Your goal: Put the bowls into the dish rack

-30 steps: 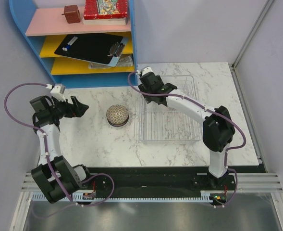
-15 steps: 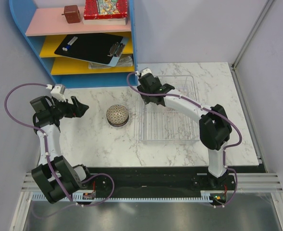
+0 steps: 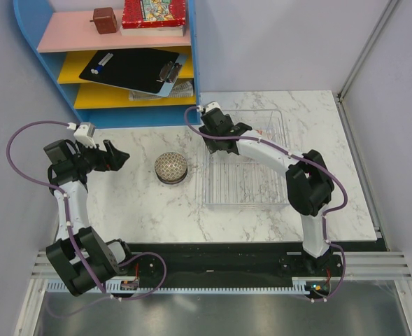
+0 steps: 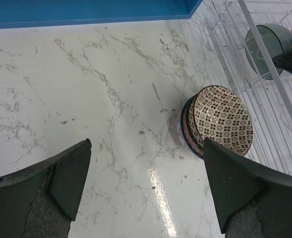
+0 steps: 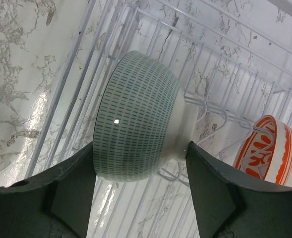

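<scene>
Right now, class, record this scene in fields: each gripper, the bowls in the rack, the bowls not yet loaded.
Left gripper: open, empty, over the table
Right gripper: closed on the pale green bowl, over the dish rack
In rack: orange-and-white bowl, tilted between the wires
Not yet loaded: stack of bowls, on the table beside the rack

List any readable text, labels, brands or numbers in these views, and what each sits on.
No text is legible in any view.
Cover print on the patterned box: too blurred to read.
Small light label on the clipboard: too small to read.
The pale green bowl, orange-and-white bowl and brown-patterned bowl: pattern only, no lettering.
</scene>
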Robot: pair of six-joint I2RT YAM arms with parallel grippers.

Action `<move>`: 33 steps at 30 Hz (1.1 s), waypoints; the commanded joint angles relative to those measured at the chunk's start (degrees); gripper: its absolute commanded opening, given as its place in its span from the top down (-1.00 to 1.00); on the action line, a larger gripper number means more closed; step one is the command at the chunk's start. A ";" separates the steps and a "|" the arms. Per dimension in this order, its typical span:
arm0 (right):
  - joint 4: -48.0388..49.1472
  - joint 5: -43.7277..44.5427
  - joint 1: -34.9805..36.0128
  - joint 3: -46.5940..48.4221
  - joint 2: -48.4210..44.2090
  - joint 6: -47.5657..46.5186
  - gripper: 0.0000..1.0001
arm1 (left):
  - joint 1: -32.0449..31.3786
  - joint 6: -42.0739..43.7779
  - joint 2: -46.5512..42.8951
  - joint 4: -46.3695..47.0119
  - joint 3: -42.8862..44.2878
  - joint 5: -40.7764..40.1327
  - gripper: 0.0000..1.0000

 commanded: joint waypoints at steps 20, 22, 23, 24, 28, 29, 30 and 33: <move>-6.25 -16.01 -0.24 4.91 -3.42 -5.79 -0.95 | 0.29 0.89 -1.33 1.80 -0.16 2.73 -0.99; -7.12 -18.82 -0.15 5.00 -3.95 -5.89 -0.95 | 0.38 0.98 -1.42 1.71 -0.16 2.64 -0.99; -7.48 -19.53 -0.24 5.26 -4.47 -5.89 -0.95 | 0.29 1.07 -1.51 1.80 -0.07 2.90 -0.99; -7.74 -20.23 -0.24 5.35 -4.91 -7.80 -0.95 | 0.21 0.89 -1.33 1.71 -0.07 2.99 -0.99; -8.36 -19.98 -0.24 6.05 -8.95 -10.10 -0.95 | 0.12 1.16 -0.37 1.27 0.89 4.05 -0.99; -8.62 -19.36 -0.24 6.84 -9.57 -10.63 -0.95 | 0.03 1.33 -0.02 0.92 1.07 4.66 -0.99; -9.23 -18.84 -0.32 7.37 -10.18 -11.24 -0.95 | -0.14 1.42 0.33 0.66 1.25 4.93 -0.99; -9.76 -14.27 -0.41 7.64 -12.91 -13.70 -0.95 | -1.72 2.30 1.83 -0.04 2.04 4.40 -0.99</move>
